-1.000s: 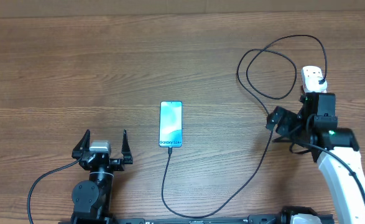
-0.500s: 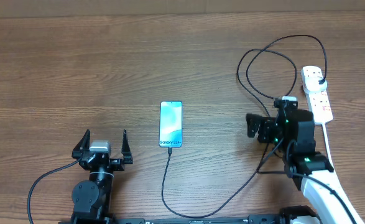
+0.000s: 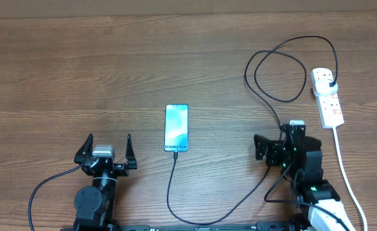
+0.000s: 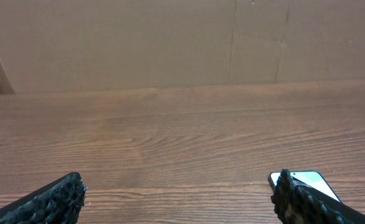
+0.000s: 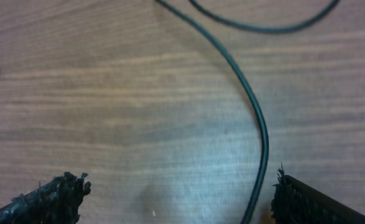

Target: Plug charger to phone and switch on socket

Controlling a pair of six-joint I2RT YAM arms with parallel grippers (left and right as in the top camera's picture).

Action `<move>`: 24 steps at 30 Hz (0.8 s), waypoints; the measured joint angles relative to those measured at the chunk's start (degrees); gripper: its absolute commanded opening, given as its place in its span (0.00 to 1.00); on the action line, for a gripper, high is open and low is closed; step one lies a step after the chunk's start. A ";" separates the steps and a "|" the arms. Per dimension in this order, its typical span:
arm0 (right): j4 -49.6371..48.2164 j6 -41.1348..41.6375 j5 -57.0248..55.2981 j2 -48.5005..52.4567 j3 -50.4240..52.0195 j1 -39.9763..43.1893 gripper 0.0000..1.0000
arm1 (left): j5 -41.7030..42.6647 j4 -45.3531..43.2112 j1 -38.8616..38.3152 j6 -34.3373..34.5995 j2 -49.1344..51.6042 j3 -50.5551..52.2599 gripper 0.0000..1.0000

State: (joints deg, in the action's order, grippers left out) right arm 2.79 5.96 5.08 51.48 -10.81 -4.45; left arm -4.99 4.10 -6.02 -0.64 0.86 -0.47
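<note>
Phone (image 3: 176,128) lies flat near the middle of the counter (image 3: 79,64), screen up and lit pale blue, its long side running away from the robot; the charger (image 3: 169,189) meets the phone's near short edge, though whether the tip is fully seated is too small to tell. From there the thin black cable runs toward the robot, bends right along the counter's near edge, climbs past the right arm, makes two loose loops on the far right and ends in a white plug (image 3: 330,81) seated in the far outlet of the socket (image 3: 327,97). The socket is a white strip lying at the right side of the counter, well apart from the phone; its switch positions cannot be read; its white cord (image 3: 345,173) trails back toward the near right corner.

Left pincer (image 3: 108,149) sits near the front edge, left of the phone and apart from it, jaws spread wide and grasping nothing; its wrist view shows the phone's corner just beyond the right fingertip. Right pincer (image 5: 179,199) hangs over bare wood between phone and socket, released and wide apart, empty; the charger cable passes beneath it, close to its right finger.
</note>
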 measured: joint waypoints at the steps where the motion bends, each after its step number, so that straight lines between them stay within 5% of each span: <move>1: -1.64 -0.02 0.02 -0.44 0.96 0.02 1.00 | 0.00 0.02 0.00 0.00 0.00 0.00 1.00; 17: -21.24 -0.02 -1.29 -8.17 8.09 0.00 1.00 | 0.00 0.00 0.00 0.00 -0.02 0.00 0.99; 24: -20.55 -0.04 -1.68 -10.97 9.77 0.37 1.00 | 0.00 0.00 0.00 0.00 -0.02 0.00 0.99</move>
State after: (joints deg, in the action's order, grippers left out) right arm -17.76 5.91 3.40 40.51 -1.04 -4.08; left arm -4.99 4.10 -6.02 -0.64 0.84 -0.47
